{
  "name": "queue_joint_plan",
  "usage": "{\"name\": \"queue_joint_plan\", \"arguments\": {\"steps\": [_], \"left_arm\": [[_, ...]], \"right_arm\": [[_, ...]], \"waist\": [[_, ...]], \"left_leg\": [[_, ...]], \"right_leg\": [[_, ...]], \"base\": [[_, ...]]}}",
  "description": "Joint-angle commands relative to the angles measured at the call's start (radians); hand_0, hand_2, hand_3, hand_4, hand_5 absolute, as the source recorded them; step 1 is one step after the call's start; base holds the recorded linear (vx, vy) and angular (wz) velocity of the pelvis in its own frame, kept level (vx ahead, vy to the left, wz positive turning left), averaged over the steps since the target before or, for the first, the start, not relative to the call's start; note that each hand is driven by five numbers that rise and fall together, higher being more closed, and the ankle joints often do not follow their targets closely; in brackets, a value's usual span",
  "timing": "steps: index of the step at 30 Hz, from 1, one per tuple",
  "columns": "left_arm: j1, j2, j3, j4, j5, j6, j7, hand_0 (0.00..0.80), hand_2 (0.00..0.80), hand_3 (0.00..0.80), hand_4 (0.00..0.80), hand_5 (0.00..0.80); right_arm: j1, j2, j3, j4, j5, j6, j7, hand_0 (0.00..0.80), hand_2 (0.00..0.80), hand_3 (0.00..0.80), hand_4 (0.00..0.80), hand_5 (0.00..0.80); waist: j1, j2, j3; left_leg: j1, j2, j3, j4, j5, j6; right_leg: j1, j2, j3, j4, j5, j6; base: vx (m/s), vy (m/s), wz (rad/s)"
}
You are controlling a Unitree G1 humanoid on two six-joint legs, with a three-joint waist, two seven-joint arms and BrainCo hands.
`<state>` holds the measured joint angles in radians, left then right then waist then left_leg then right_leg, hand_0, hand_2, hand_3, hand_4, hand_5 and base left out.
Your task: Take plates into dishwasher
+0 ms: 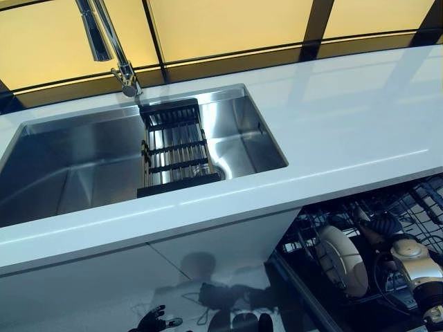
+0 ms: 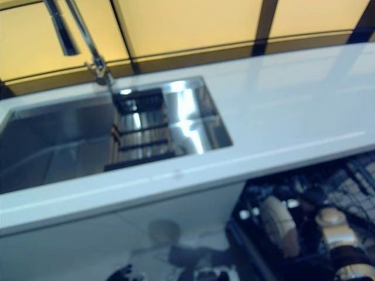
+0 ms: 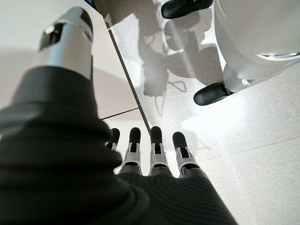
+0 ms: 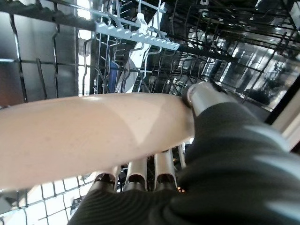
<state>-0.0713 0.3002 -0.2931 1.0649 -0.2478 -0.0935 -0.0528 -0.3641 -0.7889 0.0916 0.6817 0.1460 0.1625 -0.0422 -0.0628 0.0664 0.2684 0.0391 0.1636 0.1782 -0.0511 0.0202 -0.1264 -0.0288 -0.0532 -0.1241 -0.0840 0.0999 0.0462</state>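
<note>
My R hand (image 4: 206, 140) is clamped on a plate (image 1: 342, 259), edge-up, down in the dishwasher rack (image 1: 415, 207), so I judge it nearly slotted, not yet let go. L hand (image 3: 150, 154) hangs idle, fingers straight. Sink (image 1: 76, 166) & counter (image 1: 360, 117) show no more plates.

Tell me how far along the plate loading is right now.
Mostly there: the right hand grips the cream plate, standing on edge inside the dishwasher rack. Release has not happened. The sink and countertop show no other plates. The left hand hangs open.
</note>
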Motion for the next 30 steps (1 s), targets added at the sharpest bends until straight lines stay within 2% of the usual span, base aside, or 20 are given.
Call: {"name": "queue_joint_plan", "arguments": {"steps": [1,18,29,30], "left_arm": [[-0.05,0.049,-0.043,-0.003,0.036,-0.006,-0.016,0.0,0.0,0.0,0.0,0.0],[-0.089,0.055,-0.05,-0.005,0.036,0.003,-0.017,0.0,0.0,0.0,0.0,0.0],[-0.099,0.058,-0.051,-0.006,0.034,0.007,-0.018,0.0,0.0,0.0,0.0,0.0],[-0.1,0.058,-0.051,-0.006,0.034,0.008,-0.018,0.0,0.0,0.0,0.0,0.0]], "right_arm": [[-0.089,-0.003,0.057,0.02,-0.036,-0.03,0.0,0.8,0.8,0.8,0.8,0.8],[-0.13,0.018,0.104,0.084,-0.072,-0.036,-0.001,0.8,0.8,0.8,0.8,0.8],[-0.139,0.016,0.106,0.113,-0.071,-0.016,-0.005,0.8,0.8,0.8,0.8,0.8],[-0.139,0.016,0.106,0.114,-0.069,-0.015,-0.007,0.765,0.765,0.765,0.765,0.765]], "waist": [[0.02,-0.056,-0.02],[0.035,-0.058,-0.002],[0.039,-0.06,-0.003],[0.039,-0.06,-0.004]], "left_leg": [[-0.106,0.008,-0.018,0.015,0.106,0.018],[-0.12,0.007,-0.025,0.012,0.109,0.021],[-0.119,0.004,-0.026,0.009,0.108,0.024],[-0.118,0.003,-0.026,0.009,0.108,0.024]], "right_leg": [[-0.033,-0.02,-0.014,0.13,-0.087,0.005],[-0.046,-0.018,-0.025,0.132,-0.084,0.005],[-0.045,-0.018,-0.028,0.129,-0.082,0.005],[-0.044,-0.018,-0.028,0.128,-0.082,0.005]], "base": [[0.0,0.0,0.0],[-0.01,-0.004,0.02],[0.0,0.0,0.0],[0.0,0.0,0.0]]}}
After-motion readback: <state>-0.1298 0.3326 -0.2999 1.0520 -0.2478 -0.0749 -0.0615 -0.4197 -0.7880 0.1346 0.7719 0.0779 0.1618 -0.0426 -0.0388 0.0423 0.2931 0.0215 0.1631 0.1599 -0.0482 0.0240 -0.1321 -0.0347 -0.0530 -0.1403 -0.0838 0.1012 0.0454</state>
